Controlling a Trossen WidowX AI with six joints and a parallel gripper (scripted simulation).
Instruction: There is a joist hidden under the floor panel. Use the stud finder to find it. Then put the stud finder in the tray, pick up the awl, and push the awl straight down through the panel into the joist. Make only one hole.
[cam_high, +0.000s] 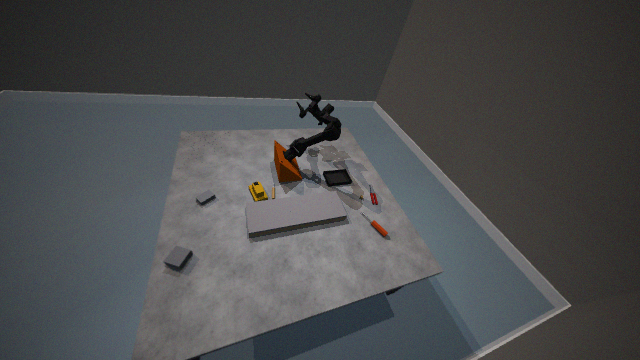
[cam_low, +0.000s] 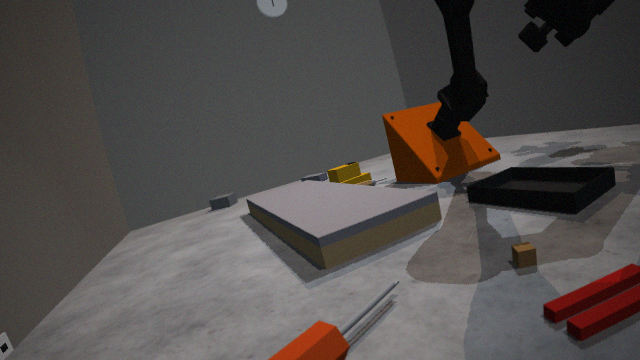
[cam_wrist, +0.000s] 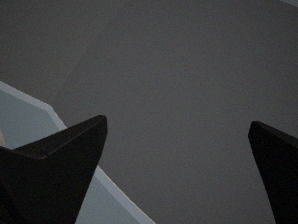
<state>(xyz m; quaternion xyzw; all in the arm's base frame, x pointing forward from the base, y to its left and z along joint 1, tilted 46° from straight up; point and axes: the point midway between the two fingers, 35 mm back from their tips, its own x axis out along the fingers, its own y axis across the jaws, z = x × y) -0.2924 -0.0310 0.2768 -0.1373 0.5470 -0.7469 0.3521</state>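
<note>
The floor panel is a flat pale slab on the table in front of the arm's base. The yellow stud finder stands on the table beside the panel's back left corner in the top view. The awl, with a small tan handle, lies just right of the stud finder. The black tray is empty, right of the base. My gripper is open and empty, raised high behind the base, far from all of them. The joist is hidden.
An orange wedge base carries the arm. An orange screwdriver, red-handled pliers and a small wooden cube lie to the right. Two grey blocks lie to the left.
</note>
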